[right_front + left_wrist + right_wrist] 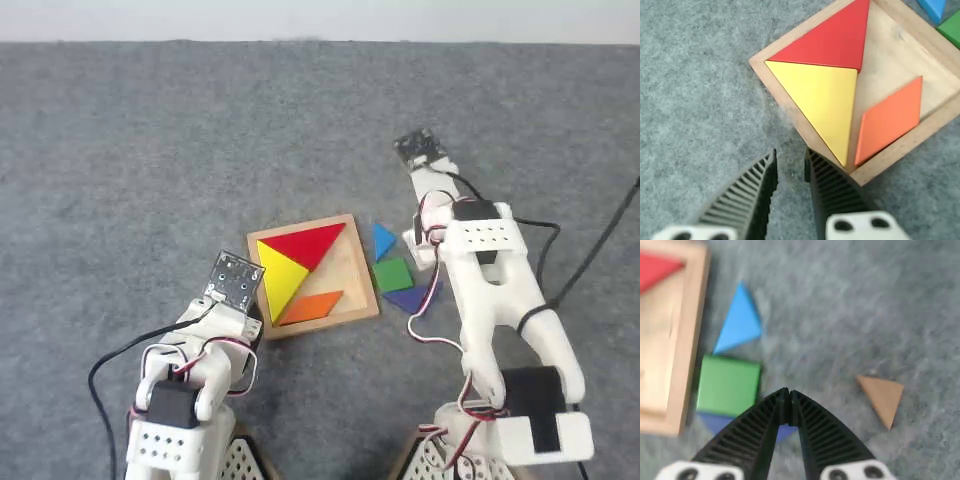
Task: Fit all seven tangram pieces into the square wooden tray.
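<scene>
Holding the right claw (789,390) pinched shut, tip against tip, gripping nothing, above the grey carpet (150,150). Hanging just beside the green square (727,385), with the light blue triangle (740,322) next to that square and a dark blue piece (715,421) peeping out on the square's other side, partly behind the claw's fingers. Showing a tan triangle (882,396) alone on the carpet, well apart from the green square and across the claw's tips from it. Holding the left claw (790,152) open by a narrow slit, gripping nothing, over carpet near the rim of the square wooden tray (366,262), at 9 o'clock of it in the high view, not touching it. Counting 3 pieces seated in the tray: the red triangle (305,243) along the 12 o'clock side, the yellow triangle (282,278) along the 9 o'clock side, edge to edge with the red, and the orange parallelogram (310,306) at 6 o'clock, just beside the yellow one's tip, with bare wood at 3 o'clock. Finding, in the high view, the light blue triangle at 2 o'clock of the tray, the green square at 3 o'clock just beside the rim, and the dark blue piece at 5 o'clock of the green square, partly under the right arm (490,290).
</scene>
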